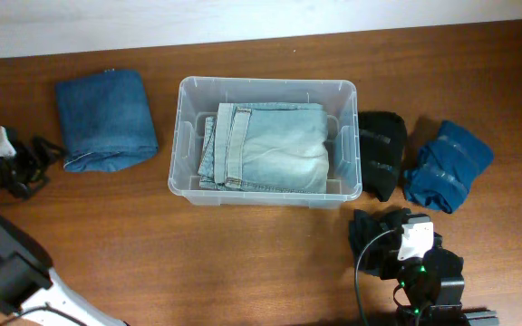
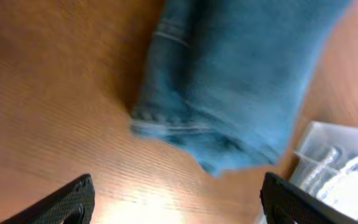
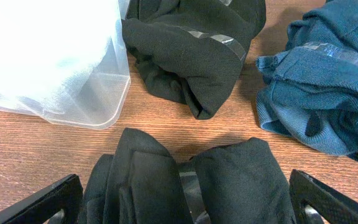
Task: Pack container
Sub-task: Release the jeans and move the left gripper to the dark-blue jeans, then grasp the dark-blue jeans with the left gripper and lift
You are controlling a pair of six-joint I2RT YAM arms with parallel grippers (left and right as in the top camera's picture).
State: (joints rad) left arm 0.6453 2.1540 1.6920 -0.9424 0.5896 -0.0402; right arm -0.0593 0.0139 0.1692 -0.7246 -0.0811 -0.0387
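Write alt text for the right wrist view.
A folded black garment lies on the wooden table between the fingers of the open right tool. Beyond it sit a second black garment, the clear container corner at left, and a crumpled blue garment at right.

One container [image 1: 266, 84], two black garments [image 1: 383, 154], three blue garments [image 1: 105, 118].

The container [image 1: 187, 136] is clear plastic, the jeans [image 1: 270, 149] in it pale, faded blue. Upper left, the folded denim [image 1: 105, 118] is mid-blue. At right, a black garment [image 1: 381, 149] and a teal-blue garment [image 1: 447, 165]. The worktop [image 1: 198, 263] is reddish-brown woodgrain.
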